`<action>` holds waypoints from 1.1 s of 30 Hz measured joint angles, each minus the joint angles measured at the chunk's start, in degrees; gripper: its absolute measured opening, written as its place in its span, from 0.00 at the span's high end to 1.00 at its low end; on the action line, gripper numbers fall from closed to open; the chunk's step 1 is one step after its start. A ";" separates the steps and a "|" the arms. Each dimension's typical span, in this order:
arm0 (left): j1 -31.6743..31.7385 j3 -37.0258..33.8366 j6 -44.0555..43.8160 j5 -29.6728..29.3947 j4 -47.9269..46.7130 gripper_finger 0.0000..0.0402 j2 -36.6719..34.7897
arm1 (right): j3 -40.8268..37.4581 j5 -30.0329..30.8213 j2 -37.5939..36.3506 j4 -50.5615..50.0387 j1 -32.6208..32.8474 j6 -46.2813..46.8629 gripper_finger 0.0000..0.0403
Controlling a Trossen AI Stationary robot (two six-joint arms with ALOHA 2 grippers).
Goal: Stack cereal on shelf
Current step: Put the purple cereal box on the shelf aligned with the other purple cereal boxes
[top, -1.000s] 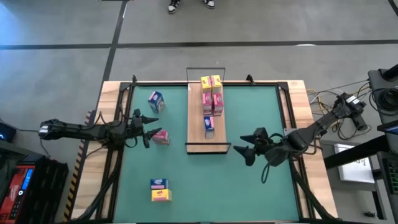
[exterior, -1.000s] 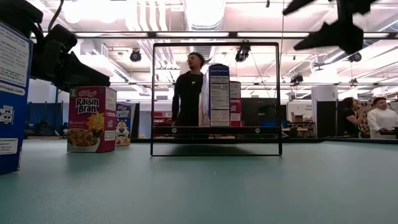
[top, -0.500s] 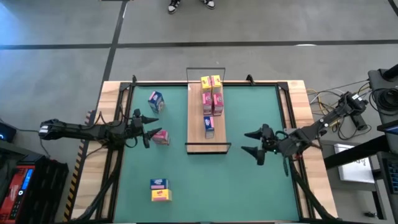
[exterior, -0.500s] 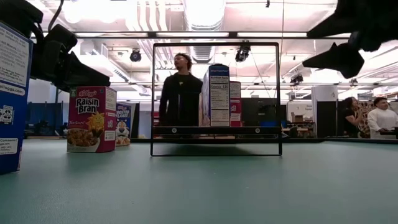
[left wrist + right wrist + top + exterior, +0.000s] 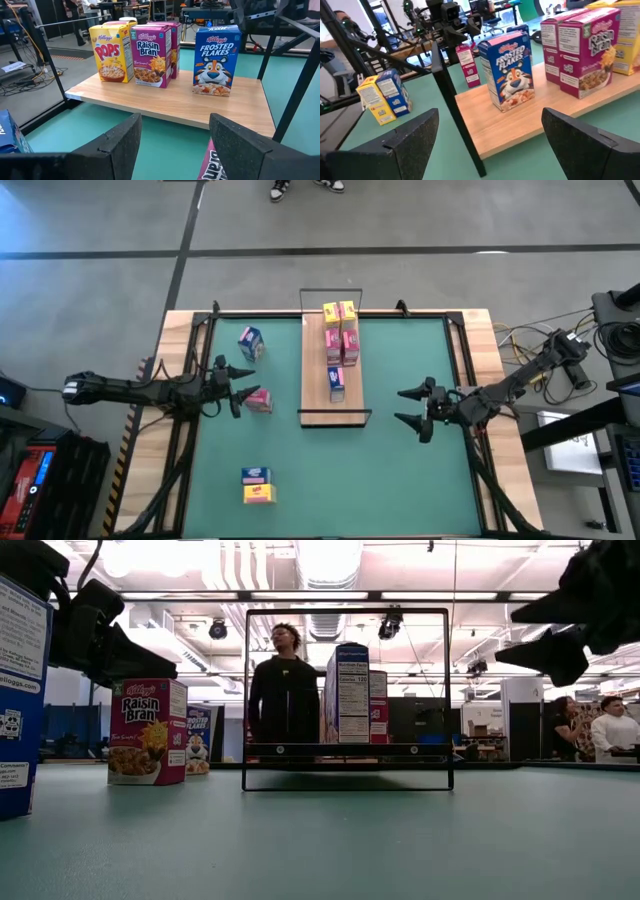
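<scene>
Five boxes on the shelf: on the wooden shelf (image 5: 318,395), which runs from 12 to 6 o'clock through the table's middle, we count two yellow boxes (image 5: 338,311) at the 12 o'clock end, two pink boxes (image 5: 341,340) behind them, and one blue Frosted Flakes box (image 5: 337,383) nearest 6 o'clock.
Boxes off the shelf: we see four on the green table (image 5: 400,470): a blue box (image 5: 250,343) at about 10 o'clock, a pink Raisin Bran box (image 5: 260,400) at 9 o'clock, and a blue-and-yellow pair (image 5: 257,486) at 7 o'clock.
Left gripper: we find the left gripper (image 5: 232,384) at 9 o'clock, fingers spread, just beside the pink Raisin Bran box; from its wrist view that box's corner shows below the gap between the fingers (image 5: 119,145), and we cannot tell whether they touch it.
Right gripper: we see the right gripper (image 5: 412,406) at 3 o'clock of the shelf's near end, raised above the table, fingers wide apart and holding nothing.
Room: we see a person (image 5: 283,690) standing beyond the shelf's wire frame (image 5: 345,700).
</scene>
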 joint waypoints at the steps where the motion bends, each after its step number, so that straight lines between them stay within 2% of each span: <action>1: 0.00 0.00 -0.02 0.00 0.00 0.46 0.00 | -0.59 0.02 -0.03 0.80 -0.26 0.01 0.15; 10: 0.00 0.01 0.00 0.00 0.00 0.46 0.00 | -2.27 0.02 0.02 2.12 -3.43 0.01 0.15; 19: 0.00 -0.02 -0.02 -0.02 0.00 0.46 0.00 | -2.53 -0.08 0.02 2.05 -6.78 -5.21 0.15; 24: 0.00 0.01 -0.02 0.00 0.00 0.46 0.00 | -2.55 -2.62 0.04 1.77 -9.05 -7.50 0.15; 33: 0.00 0.01 0.01 -0.01 0.00 0.46 0.00 | -2.57 -2.62 0.17 1.46 -9.88 -2.13 0.15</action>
